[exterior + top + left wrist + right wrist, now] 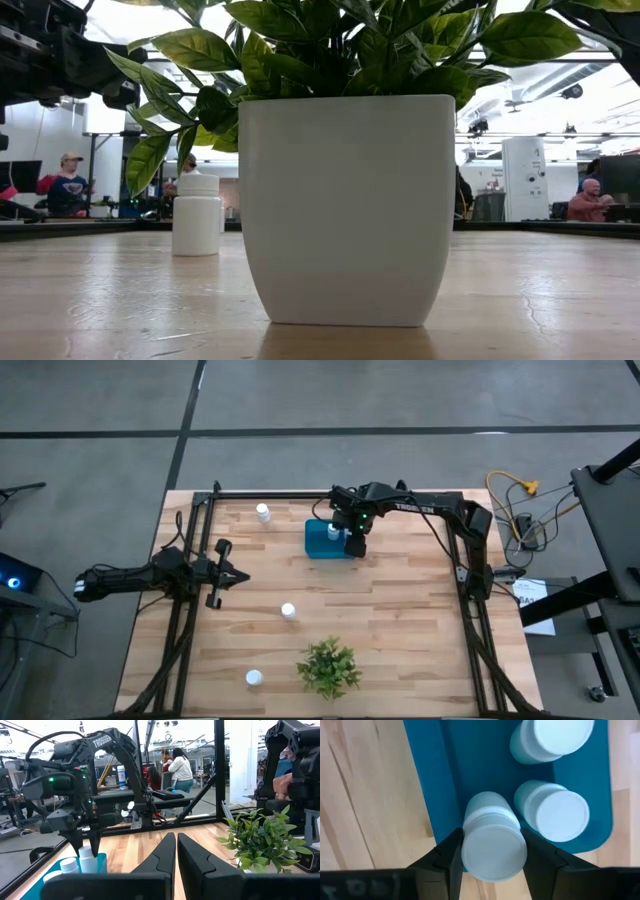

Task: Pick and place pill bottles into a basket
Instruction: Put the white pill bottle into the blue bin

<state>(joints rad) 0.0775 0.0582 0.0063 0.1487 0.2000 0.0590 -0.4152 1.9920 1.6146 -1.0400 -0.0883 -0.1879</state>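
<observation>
The teal basket (322,542) sits at the far middle of the table, with two white pill bottles (557,812) (550,740) standing inside. My right gripper (355,542) (494,857) hangs over the basket's right end, shut on a third bottle (492,842). Three more bottles stand on the wood: far left (263,513), middle (288,611) (197,213) and near edge (254,678). My left gripper (235,573) (176,836) waits shut and level at the table's left side, touching nothing. My right gripper pinches the bottle by its capped upper end (492,822) between its two fingers (447,855), one on each side. The fingers come from above, pointing down. The bottle hangs upright (88,860), its lower part behind the basket's wall; whether it touches the floor cannot be told.
A green plant in a white pot (328,667) (347,210) stands near the front edge and fills most of the low view. Black frame rails (190,610) run along the table's left, right and far sides. People sit in the room beyond the table.
</observation>
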